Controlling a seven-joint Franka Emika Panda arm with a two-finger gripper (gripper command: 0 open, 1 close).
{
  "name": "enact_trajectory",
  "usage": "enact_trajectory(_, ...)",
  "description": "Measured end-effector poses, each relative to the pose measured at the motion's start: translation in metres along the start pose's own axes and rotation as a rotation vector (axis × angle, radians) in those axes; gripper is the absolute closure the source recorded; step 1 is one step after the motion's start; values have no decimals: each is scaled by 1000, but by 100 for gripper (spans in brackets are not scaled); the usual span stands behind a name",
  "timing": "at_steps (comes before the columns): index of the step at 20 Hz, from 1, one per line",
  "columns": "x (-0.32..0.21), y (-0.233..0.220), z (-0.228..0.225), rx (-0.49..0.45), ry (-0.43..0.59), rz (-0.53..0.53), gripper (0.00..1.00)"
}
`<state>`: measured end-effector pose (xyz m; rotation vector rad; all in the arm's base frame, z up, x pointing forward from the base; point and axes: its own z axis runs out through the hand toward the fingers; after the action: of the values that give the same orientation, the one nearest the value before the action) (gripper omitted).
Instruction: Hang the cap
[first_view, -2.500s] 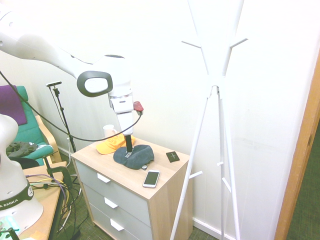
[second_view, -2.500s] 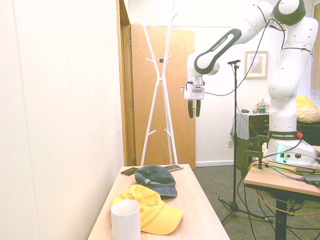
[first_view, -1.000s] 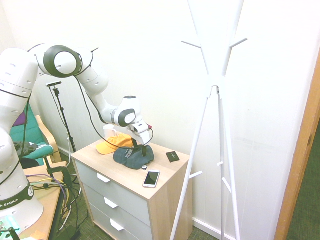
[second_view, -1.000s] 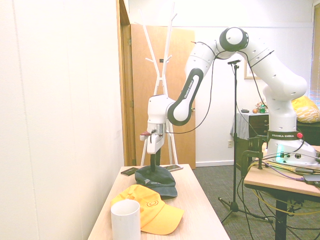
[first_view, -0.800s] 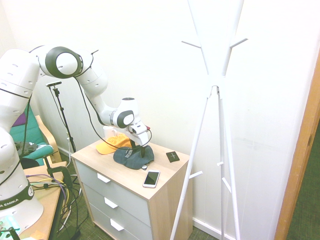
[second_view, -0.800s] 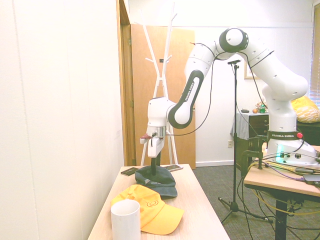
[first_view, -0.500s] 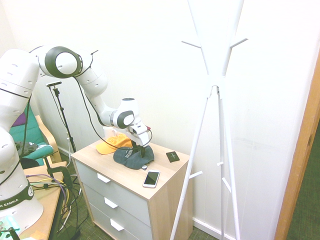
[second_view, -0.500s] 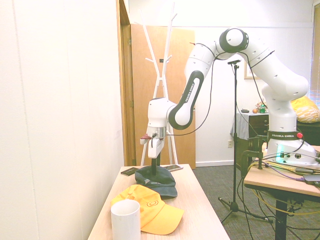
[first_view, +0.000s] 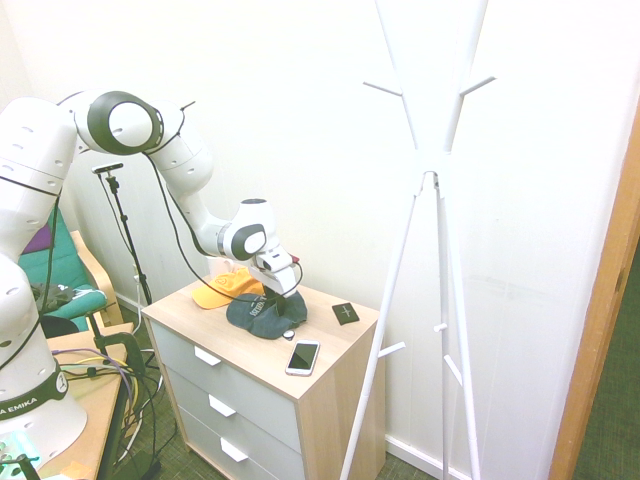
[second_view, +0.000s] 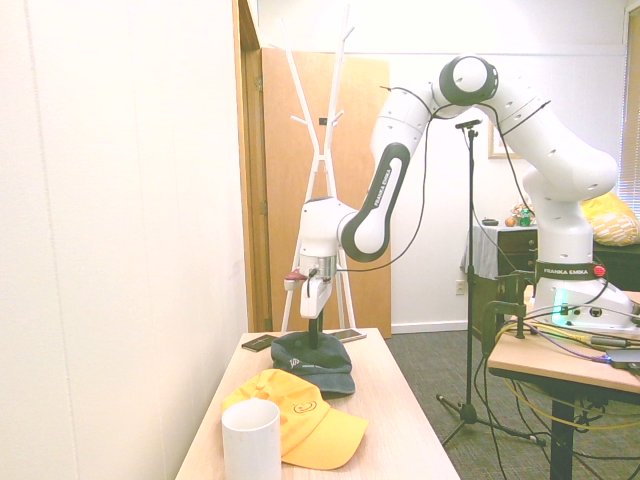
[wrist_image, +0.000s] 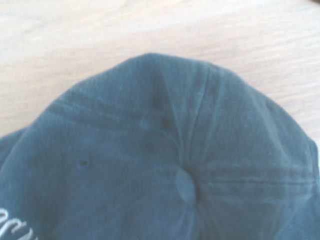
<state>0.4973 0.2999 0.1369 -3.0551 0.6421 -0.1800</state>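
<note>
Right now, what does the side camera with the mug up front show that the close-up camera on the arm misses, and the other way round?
Only the side view shows the white mug, the orange-yellow cap, the coat stand and the arm reaching down. Only the close-up shows the top button and the seams meeting at it. Both show the dark cap on the wooden top.
</note>
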Motion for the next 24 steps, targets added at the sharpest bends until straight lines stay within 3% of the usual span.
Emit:
enact_trajectory(11,1,-2,-20,7,14,5,100)
enact_trajectory(19,10,19,-164,-89,129,-132,100)
enact_trajectory(24,45,56,-262,-246,371,-196,100)
